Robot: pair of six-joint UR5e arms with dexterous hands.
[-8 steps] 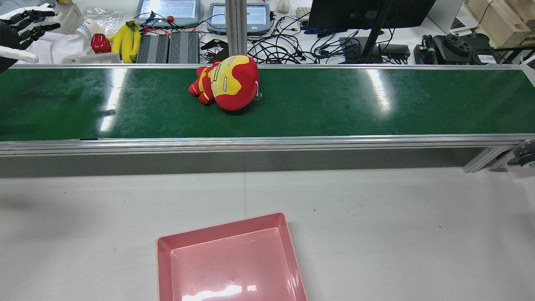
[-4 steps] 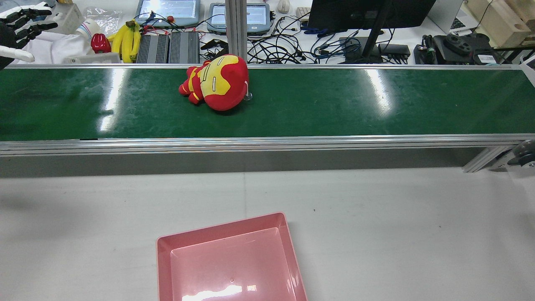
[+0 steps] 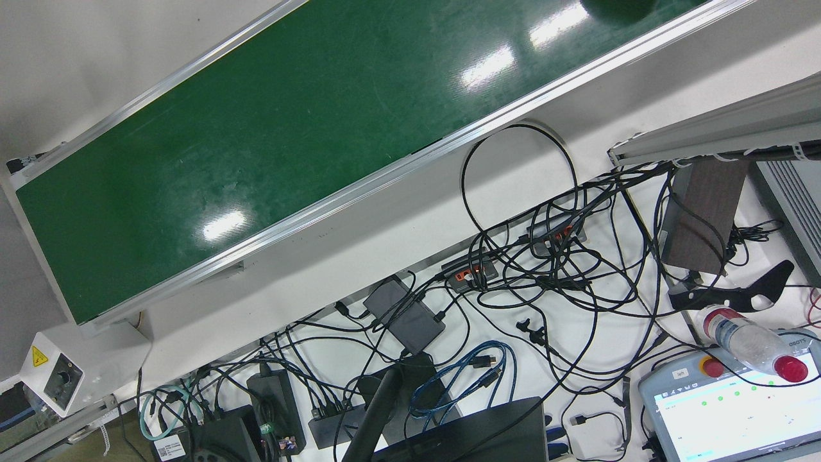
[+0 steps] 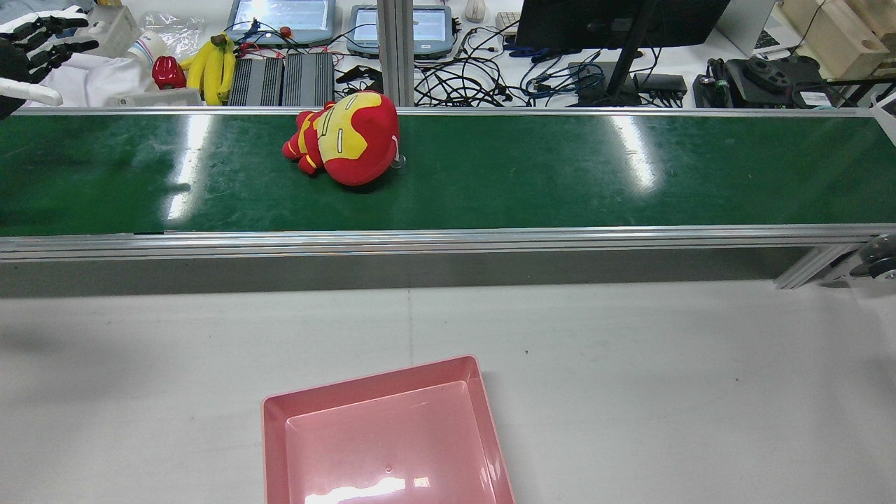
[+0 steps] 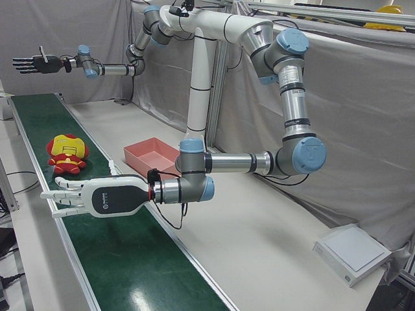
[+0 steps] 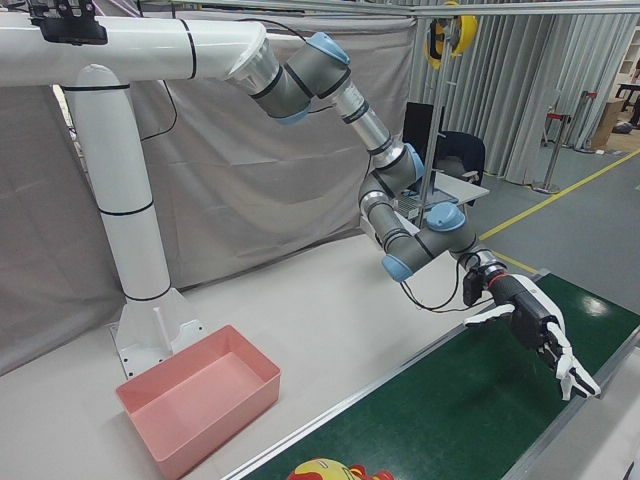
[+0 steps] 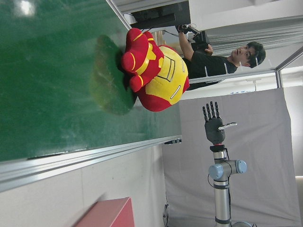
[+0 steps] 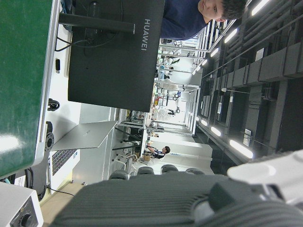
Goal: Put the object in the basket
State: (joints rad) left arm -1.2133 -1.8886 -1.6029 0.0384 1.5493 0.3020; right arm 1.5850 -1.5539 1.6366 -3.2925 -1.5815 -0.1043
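Plush toy on green belt

Rear+corner cams, shared belt probably.

Plush toy lies on its side on the conveyor belt, toward the far edge, left of the belt's middle in the rear view. My left hand hangs over the belt's left end, well apart from the toy, fingers spread, nothing in it. My right hand hangs over the opposite end of the belt, fingers apart, likewise well away from the toy. The basket sits on the table on my side of the belt, nothing in it, roughly in line with the toy. Behind the belt: bananas, a monitor and cables.
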